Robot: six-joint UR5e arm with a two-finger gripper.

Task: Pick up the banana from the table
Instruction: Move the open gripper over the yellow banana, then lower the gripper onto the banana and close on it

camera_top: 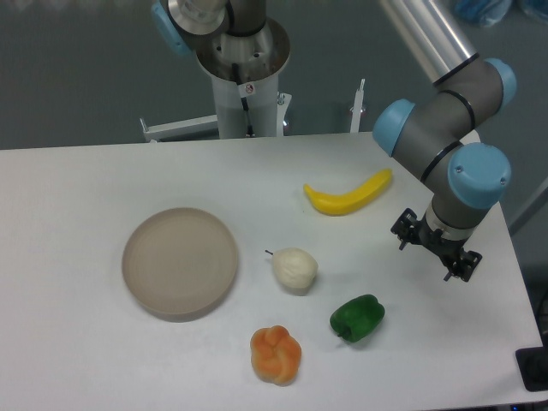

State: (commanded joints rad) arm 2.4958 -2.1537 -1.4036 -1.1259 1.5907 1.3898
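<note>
**Fixed camera: banana on worktop, tool off to its right**

From the fixed camera I saw the banana (349, 196) lying flat on the white worktop (77, 197), toward the far right, its curve bowing toward me. The tool (435, 247) hung near the worktop's right edge, to the right of the banana and nearer the camera, apart from it and holding nothing. I could tell that its fingers were spread, though they were small and dark. Also on the worktop I noted a round beige plate (181, 262) at left, a pale onion-like item (294, 270) at centre, a green pepper (357, 318), and a lumpy orange fruit (276, 354) nearest me.
</note>
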